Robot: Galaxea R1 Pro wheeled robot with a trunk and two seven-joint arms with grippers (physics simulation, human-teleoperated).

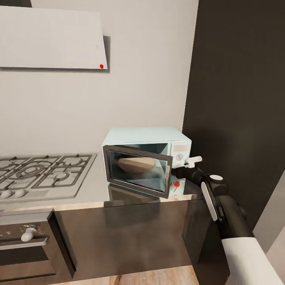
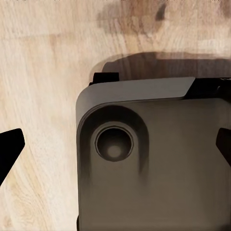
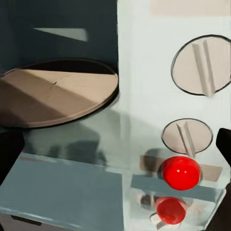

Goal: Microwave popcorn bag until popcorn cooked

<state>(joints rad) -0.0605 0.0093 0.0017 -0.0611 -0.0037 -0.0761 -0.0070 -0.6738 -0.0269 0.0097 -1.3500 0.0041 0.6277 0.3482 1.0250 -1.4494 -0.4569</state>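
The turntable plate [image 1: 136, 164] sits inside the microwave [image 1: 147, 158], a tan rounded shape seen through the glass of the door [image 1: 138, 170]. The door stands partly ajar, swung out toward the near left. In the right wrist view the plate [image 3: 53, 98] lies low and wide in the cavity, its rim dark against the pale floor of the oven, with the white control panel [image 3: 192, 96] just beside it.

The microwave rests on the countertop [image 1: 95, 186] at its right end, close to a dark tall panel [image 1: 241, 99]. To its left on the same worktop lies the gas hob [image 1: 39, 174], and a built-in oven [image 1: 27, 245] sits below that in the dark cabinets.

On the panel two round knobs [image 3: 204, 67] stand one above the other, and a red ball sits under them, mirrored on the shiny surface below.

The right gripper [image 1: 189, 166] is at the microwave's right front corner, near the knobs; its dark fingers [image 3: 224, 144] show at opposite edges of the wrist view, so the jaws stand wide apart and hold nothing.

The left gripper [image 2: 115, 149] hangs over the wood floor [image 2: 38, 72] and a grey part of the robot's base [image 2: 159, 159], jaws likewise spread apart and empty.
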